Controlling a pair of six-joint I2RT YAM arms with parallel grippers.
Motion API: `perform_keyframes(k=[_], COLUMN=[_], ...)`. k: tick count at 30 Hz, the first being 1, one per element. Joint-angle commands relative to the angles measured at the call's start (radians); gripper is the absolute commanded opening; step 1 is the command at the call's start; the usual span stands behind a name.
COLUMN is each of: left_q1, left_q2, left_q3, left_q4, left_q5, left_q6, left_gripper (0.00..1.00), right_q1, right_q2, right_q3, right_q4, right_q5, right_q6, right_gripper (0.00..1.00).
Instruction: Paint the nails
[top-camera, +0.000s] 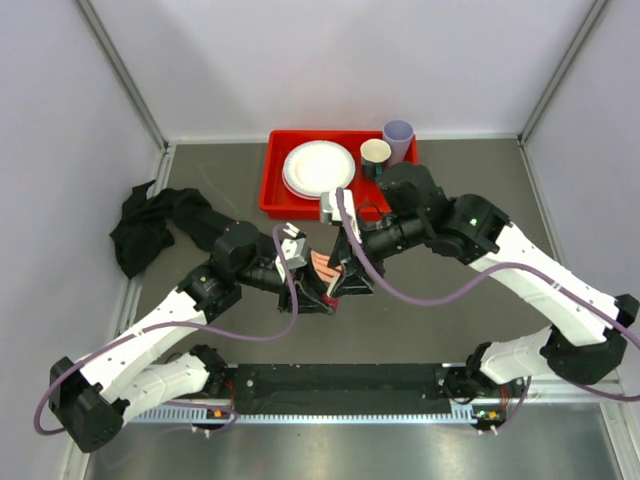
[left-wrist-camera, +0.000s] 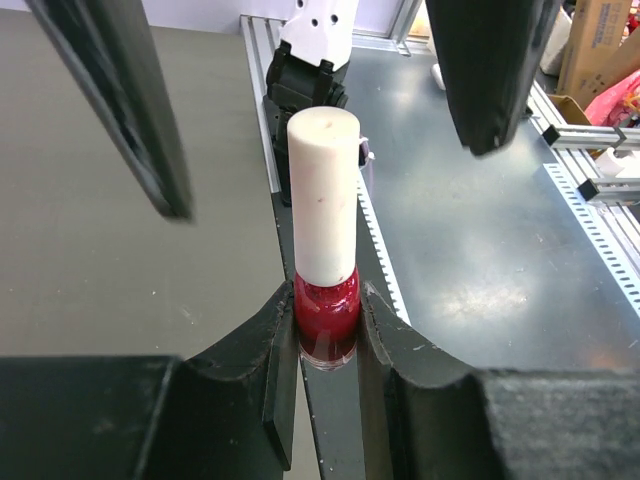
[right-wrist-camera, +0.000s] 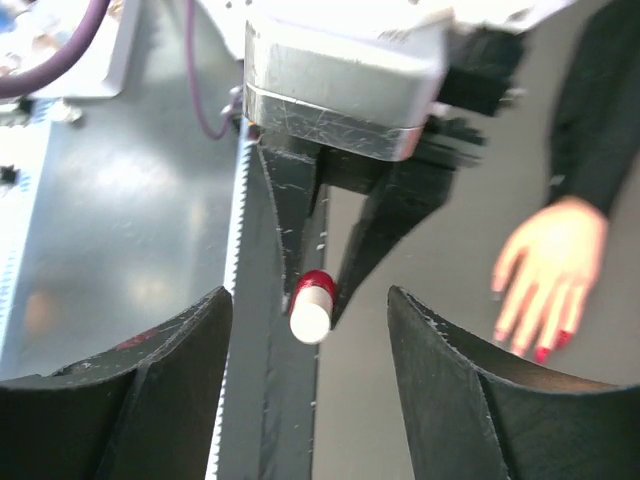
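A red nail polish bottle (left-wrist-camera: 326, 318) with a tall white cap (left-wrist-camera: 324, 190) stands upright between the jaws of my left gripper (left-wrist-camera: 326, 300), which is shut on its glass body. My right gripper (right-wrist-camera: 310, 385) is open; its fingers (left-wrist-camera: 490, 70) hang on either side above the cap without touching it. From the right wrist the cap (right-wrist-camera: 311, 318) shows end-on between the spread fingers. The pale mannequin hand (right-wrist-camera: 552, 262) lies to the right with its black sleeve (right-wrist-camera: 590, 110). Its nails (right-wrist-camera: 541, 353) are small and dark red. From above, both grippers (top-camera: 335, 285) meet beside the hand (top-camera: 322, 264).
A red tray (top-camera: 272, 195) at the back holds white plates (top-camera: 318, 167) and two cups (top-camera: 376, 155). The black sleeve bunches into a pile (top-camera: 140, 225) at the left wall. An aluminium rail (top-camera: 340, 400) runs along the near table edge.
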Motion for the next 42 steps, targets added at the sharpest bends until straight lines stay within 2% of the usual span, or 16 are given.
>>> perform_keyframes(k=[1,8,24,27,28,30,31,32,34,36,37,39,40,41,42], left_q1=[0.000,-0.002,0.000,0.000,0.000,0.000,0.000,0.000,0.000,0.001,0.001,0.001,0.001,0.001,0.001], left_q2=[-0.009,-0.013,-0.024,-0.024,-0.024,-0.027,-0.029,-0.035,-0.044,-0.062,-0.067,-0.081,-0.085,-0.094,-0.098], left_q3=[0.043,0.041,0.039,0.039,0.039,0.039,0.039,0.039,0.039,0.036,0.036,0.029,0.026,0.020,0.020], left_q4=[0.069,0.069,0.068,0.069,0.068,0.068,0.068,0.066,0.060,0.052,0.054,0.054,0.052,0.054,0.054], left_q5=[0.046,0.037,0.036,0.036,0.033,0.013,0.002,-0.018,-0.151,-0.268,-0.418,-0.586,-0.739,-0.813,-0.860], left_q6=[-0.007,-0.005,-0.007,-0.008,-0.007,-0.005,-0.002,-0.001,0.005,0.010,0.016,0.008,0.004,-0.002,-0.001], left_gripper=[0.00,0.00,0.00,0.00,0.00,0.00,0.00,0.00,0.00,0.00,0.00,0.00,0.00,0.00,0.00], right_q1=[-0.005,-0.006,-0.006,-0.005,-0.005,-0.005,-0.006,-0.006,-0.005,-0.003,-0.002,0.033,0.055,0.078,0.133], right_q2=[0.011,0.021,0.004,0.004,0.004,0.005,0.005,0.007,0.008,0.004,-0.002,-0.025,-0.031,-0.038,-0.032], right_q3=[0.037,0.010,-0.029,-0.030,-0.030,-0.033,-0.035,-0.033,-0.039,-0.053,-0.079,-0.107,-0.134,-0.150,-0.162], right_q4=[-0.023,-0.026,-0.007,-0.007,-0.009,-0.009,-0.007,0.000,0.006,0.034,0.048,0.103,0.129,0.155,0.189], right_q5=[-0.149,-0.171,-0.062,-0.071,-0.073,-0.074,-0.073,-0.057,-0.039,0.018,0.045,0.184,0.250,0.385,0.448], right_q6=[-0.059,-0.073,-0.065,-0.064,-0.065,-0.065,-0.059,-0.052,-0.024,0.040,0.066,0.149,0.184,0.233,0.331], right_gripper=[0.61,0.48,0.50,0.42,0.35,0.28,0.18,0.14,0.01,0.00,0.00,0.00,0.00,0.00,0.00])
